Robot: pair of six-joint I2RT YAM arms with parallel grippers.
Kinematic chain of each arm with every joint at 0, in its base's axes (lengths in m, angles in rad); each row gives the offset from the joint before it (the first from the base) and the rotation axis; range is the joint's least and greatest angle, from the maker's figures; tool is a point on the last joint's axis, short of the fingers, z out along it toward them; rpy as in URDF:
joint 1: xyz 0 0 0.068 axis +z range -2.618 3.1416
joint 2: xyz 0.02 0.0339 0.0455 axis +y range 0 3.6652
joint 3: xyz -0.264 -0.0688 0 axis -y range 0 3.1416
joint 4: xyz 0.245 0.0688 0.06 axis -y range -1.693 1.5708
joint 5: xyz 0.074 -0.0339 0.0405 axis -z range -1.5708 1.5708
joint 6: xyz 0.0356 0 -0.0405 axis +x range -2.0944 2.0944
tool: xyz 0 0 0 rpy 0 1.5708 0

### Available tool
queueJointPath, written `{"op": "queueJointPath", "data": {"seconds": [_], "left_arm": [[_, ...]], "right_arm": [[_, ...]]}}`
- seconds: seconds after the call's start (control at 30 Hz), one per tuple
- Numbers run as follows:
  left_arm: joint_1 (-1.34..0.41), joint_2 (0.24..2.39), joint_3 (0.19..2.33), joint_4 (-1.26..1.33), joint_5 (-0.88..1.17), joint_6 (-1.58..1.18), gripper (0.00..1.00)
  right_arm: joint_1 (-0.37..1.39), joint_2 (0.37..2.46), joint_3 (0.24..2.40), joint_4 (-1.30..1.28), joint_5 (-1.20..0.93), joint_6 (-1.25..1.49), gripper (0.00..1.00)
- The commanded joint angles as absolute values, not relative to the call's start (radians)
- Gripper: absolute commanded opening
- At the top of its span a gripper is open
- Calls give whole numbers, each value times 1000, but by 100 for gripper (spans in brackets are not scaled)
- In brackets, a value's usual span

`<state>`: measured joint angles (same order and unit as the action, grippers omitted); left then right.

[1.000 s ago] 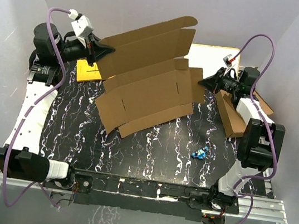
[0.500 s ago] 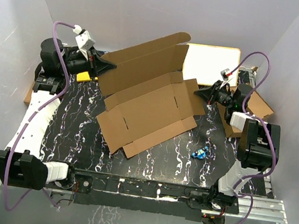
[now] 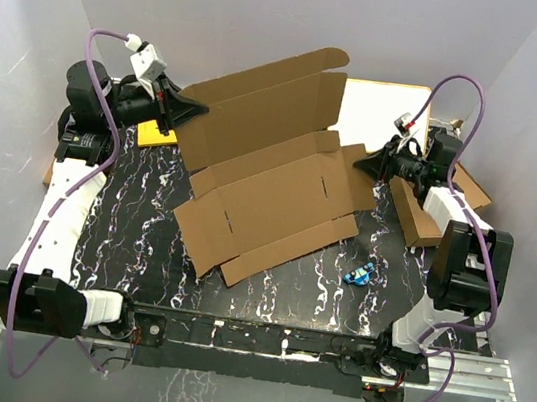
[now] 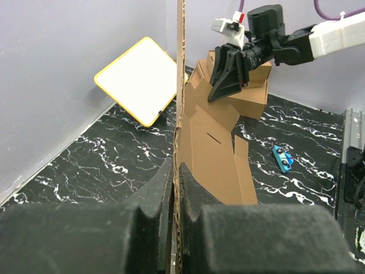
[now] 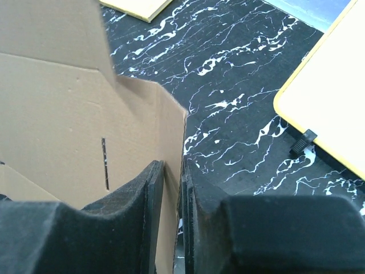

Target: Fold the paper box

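Note:
The paper box [image 3: 272,176] is a large brown die-cut sheet lying opened out in the middle of the table, its back panel [image 3: 264,94] tilted up. My left gripper [image 3: 197,108] is shut on the box's far left edge; in the left wrist view the jaws [image 4: 178,174] pinch the upright cardboard edge [image 4: 180,85]. My right gripper [image 3: 363,163] is slightly open around the right end flap. In the right wrist view the flap [image 5: 68,125] runs between the fingers [image 5: 171,177] with a narrow gap showing.
A yellow-rimmed white board [image 3: 383,112] lies at the back right. A small yellow card [image 3: 157,132] lies under the left arm. A smaller brown cardboard box [image 3: 421,212] sits by the right arm. A small blue object [image 3: 361,273] lies at front right.
The box has been lowered and spread flatter, its front flaps now resting on the table. The left gripper has kept its hold, the right has loosened, and both have shifted a little with it.

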<state>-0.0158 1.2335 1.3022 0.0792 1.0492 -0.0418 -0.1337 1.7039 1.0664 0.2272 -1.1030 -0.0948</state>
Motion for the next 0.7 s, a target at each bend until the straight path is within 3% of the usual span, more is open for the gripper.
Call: {"op": "queueJointPath", "data": {"seconds": [0.0,0.27,0.37,0.53,0.67], "left_arm": [[-14,1226,1344,158,1119,-94,0],[-14,1221,1392,61,1098,-8,0],[-13,1242,1435,44,1086,12,0],[-12,1295,1509,50,1071,26,0],[-6,1333,1566,43,1051,55,0]], "right_arm": [[-140,1694,1211,-61,-1132,-332,26],[-137,1814,1467,-466,-1213,-539,26],[-131,1829,1525,-539,-1222,-582,11],[-121,1828,1570,-465,-1206,-523,8],[-119,1798,1556,-205,-1199,-329,8]]}}
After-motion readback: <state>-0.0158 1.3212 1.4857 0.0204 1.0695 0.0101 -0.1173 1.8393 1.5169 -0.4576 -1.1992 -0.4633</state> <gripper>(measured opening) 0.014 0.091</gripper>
